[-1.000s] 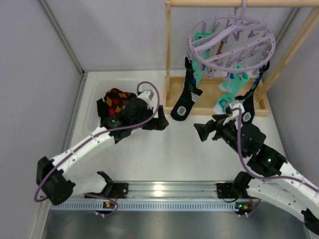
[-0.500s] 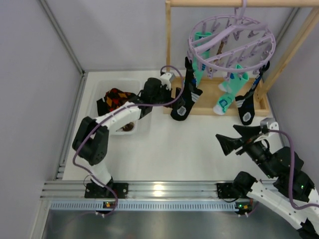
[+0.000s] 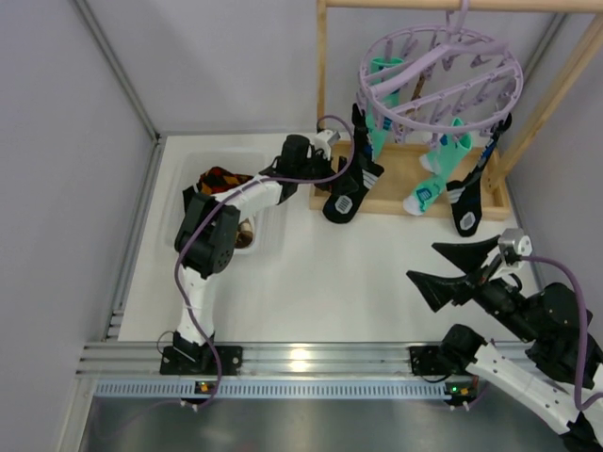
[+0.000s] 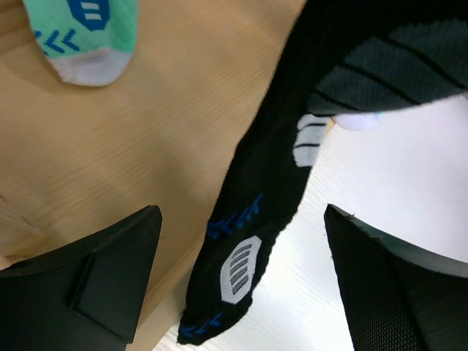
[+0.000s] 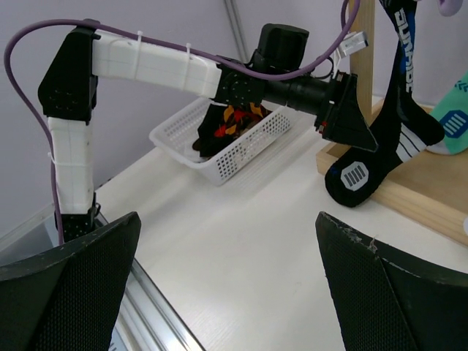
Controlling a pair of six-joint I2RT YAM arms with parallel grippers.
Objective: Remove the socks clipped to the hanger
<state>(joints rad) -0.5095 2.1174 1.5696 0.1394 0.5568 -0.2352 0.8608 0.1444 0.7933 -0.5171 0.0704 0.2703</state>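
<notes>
The pale-purple round hanger (image 3: 443,80) hangs from the wooden rack with socks clipped to it. A black sock with blue marks (image 3: 347,184) hangs at the left, a mint-green sock (image 3: 429,184) in the middle and another dark sock (image 3: 468,202) at the right. My left gripper (image 3: 339,158) is open, its jaws on either side of the black sock (image 4: 256,212), not touching it. My right gripper (image 3: 452,268) is open and empty, high at the near right. In the right wrist view the left gripper (image 5: 344,113) sits beside the black sock (image 5: 380,146).
A white basket (image 3: 268,231) at the left holds a black and orange argyle sock (image 3: 221,179); it also shows in the right wrist view (image 5: 248,146). The rack's wooden base (image 4: 146,131) lies under the socks, and a mint sock toe (image 4: 84,44) hangs above it.
My left arm has swung from the basket to the black sock at the hanger's left. My right arm has drawn back from the rack toward the near right.
</notes>
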